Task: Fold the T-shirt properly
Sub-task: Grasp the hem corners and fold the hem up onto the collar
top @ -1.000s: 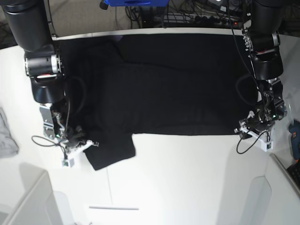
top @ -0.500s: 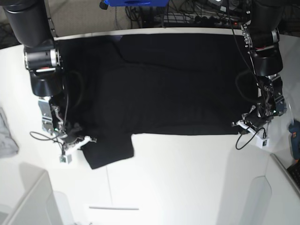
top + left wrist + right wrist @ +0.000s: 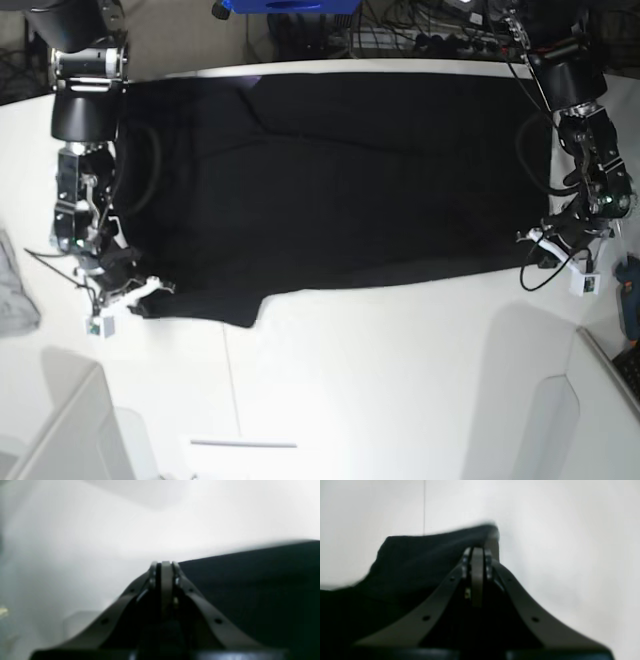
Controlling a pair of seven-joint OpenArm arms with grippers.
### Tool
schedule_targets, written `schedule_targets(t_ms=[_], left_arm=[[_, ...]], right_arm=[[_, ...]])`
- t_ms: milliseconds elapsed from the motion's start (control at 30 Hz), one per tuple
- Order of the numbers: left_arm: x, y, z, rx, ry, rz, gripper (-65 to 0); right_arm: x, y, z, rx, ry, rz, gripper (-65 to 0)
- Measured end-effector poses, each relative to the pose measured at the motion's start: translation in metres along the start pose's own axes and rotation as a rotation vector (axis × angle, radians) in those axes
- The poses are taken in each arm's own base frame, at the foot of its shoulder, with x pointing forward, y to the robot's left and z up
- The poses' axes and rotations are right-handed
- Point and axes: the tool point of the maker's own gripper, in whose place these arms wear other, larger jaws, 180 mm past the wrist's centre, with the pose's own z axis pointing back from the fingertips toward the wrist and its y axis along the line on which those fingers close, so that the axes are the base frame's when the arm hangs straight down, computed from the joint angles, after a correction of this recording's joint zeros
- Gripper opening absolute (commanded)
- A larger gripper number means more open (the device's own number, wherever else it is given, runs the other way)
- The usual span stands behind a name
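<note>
- T-shirt [image 3: 350,190] is seen spread flat across the table [image 3: 380,400], with most of its black cloth towards the top of the base view, on the side from which both arms are reached in.
- Its lower edge in that view is stretched roughly crosswise between the two grippers, dipping slightly at the middle; the full length of the garment is partly hidden by the arms, so its long axis cannot be told for certain.
- By the left gripper [image 3: 165,563], closed with hardly any gap, the cloth appears to be pinched at that edge's end on the base view's right.
- By the right gripper [image 3: 477,548], drawn equally tight, the cloth appears to be gripped towards the other end, with a flap, probably a sleeve, hanging or lying beyond the fingertips.
- Neither arm is favoured by nearness: each end of the edge is served by its own gripper, and the middle is left unsupported between them.
- For the fold, which is judged to be barely begun, the held edge would need to be lifted and carried back over the body, towards the top of the base view, with both ends kept level.
- If one end were led ahead of the other, the fold would be skewed and the loose flap could be trapped underneath.
</note>
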Motion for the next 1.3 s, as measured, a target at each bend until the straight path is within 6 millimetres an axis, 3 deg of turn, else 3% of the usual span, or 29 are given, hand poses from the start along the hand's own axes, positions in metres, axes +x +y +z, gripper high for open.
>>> schedule_targets(t_ms=[167, 300, 633, 867, 1100, 1200, 1300], left_arm=[[0.002, -0.007, 0.024, -0.005, -0.015, -0.033, -65.0], [-0.014, -0.002, 0.04, 0.011, 0.014, -0.071, -65.0], [-0.043, -0.008, 0.07, 0.028, 0.061, -0.169, -65.0], [-0.054, -0.03, 0.079, -0.067, 0.041, -0.126, -65.0], [-0.075, -0.02, 0.089, -0.043, 0.079, -0.094, -65.0], [-0.069, -0.006, 0.096, -0.005, 0.062, -0.094, -65.0], [-0.066, -0.009, 0.101, -0.007, 0.05, -0.112, -65.0]], right_arm=[[-0.005, 0.006, 0.019, 0.018, -0.014, -0.012, -65.0], [-0.02, -0.01, 0.044, -0.031, -0.014, -0.049, -65.0], [-0.035, -0.003, 0.098, -0.05, -0.041, -0.047, -65.0], [-0.054, 0.003, 0.13, -0.072, -0.047, -0.063, -65.0], [-0.074, -0.003, 0.156, -0.111, -0.022, -0.065, -65.0], [-0.085, -0.001, 0.164, -0.112, 0.004, -0.058, -65.0], [-0.092, -0.001, 0.167, -0.115, 0.018, -0.062, -65.0]])
